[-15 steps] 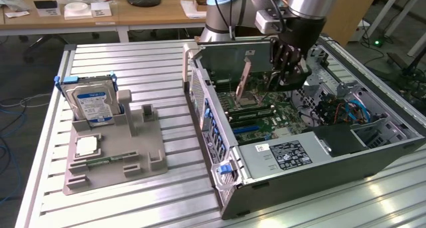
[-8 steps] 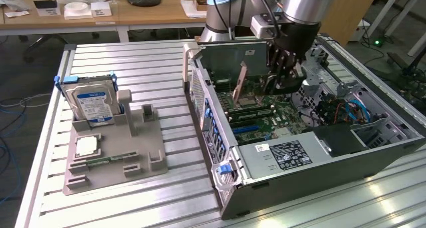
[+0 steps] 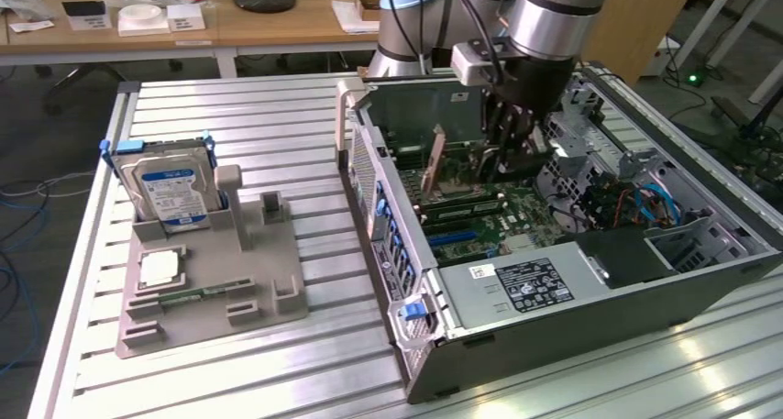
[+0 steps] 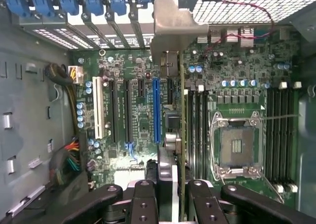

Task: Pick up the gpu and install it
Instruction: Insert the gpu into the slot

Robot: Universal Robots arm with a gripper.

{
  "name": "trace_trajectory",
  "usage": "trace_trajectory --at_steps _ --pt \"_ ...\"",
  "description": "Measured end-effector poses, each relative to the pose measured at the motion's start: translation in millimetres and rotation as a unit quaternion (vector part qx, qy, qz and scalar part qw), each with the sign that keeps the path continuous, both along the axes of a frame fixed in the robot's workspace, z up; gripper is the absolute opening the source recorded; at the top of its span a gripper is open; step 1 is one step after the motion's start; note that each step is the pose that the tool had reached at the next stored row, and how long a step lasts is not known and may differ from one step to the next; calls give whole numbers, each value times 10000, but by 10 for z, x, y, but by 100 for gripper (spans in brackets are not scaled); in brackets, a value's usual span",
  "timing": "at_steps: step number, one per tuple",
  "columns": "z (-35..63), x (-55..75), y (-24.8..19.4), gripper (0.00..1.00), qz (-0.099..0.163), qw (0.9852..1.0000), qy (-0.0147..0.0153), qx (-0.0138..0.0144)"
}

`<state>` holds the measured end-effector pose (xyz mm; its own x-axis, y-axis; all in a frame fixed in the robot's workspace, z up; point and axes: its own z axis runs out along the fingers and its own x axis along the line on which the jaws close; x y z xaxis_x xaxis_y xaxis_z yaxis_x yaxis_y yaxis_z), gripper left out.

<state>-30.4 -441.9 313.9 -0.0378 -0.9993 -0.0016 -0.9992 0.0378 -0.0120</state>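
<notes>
My gripper [image 3: 505,155] reaches down into the open computer case [image 3: 588,291] over the motherboard [image 3: 490,222]. In the wrist view the gripper [image 4: 170,192] is shut on the gpu [image 4: 180,135], which I see edge-on as a thin green board edge running away from the black fingers [image 4: 144,197]. Its metal bracket [image 4: 170,31] points at the case's rear slot openings. The card hangs upright just beside the long blue slot [image 4: 156,110], between it and the memory slots [image 4: 197,130]. I cannot tell whether its lower edge touches a slot.
A grey fixture [image 3: 208,281] at the exterior view's left holds a silver hard drive [image 3: 171,188] and a small green memory stick [image 3: 186,296]. Inside the case lie the bare processor socket [image 4: 237,146], cable bundles [image 4: 69,160] and a power supply [image 3: 526,286]. The case walls stand close around the arm.
</notes>
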Motion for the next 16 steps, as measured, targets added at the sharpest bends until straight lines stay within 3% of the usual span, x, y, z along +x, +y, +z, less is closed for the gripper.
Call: trace_trajectory --at_steps 6,12,16 --pt "-59 -5 -6 28 288 9996 -1 0" --pt "-145 -79 -6 28 276 9996 -81 -3" --pt "-217 -80 -6 28 12 10000 -91 -5"
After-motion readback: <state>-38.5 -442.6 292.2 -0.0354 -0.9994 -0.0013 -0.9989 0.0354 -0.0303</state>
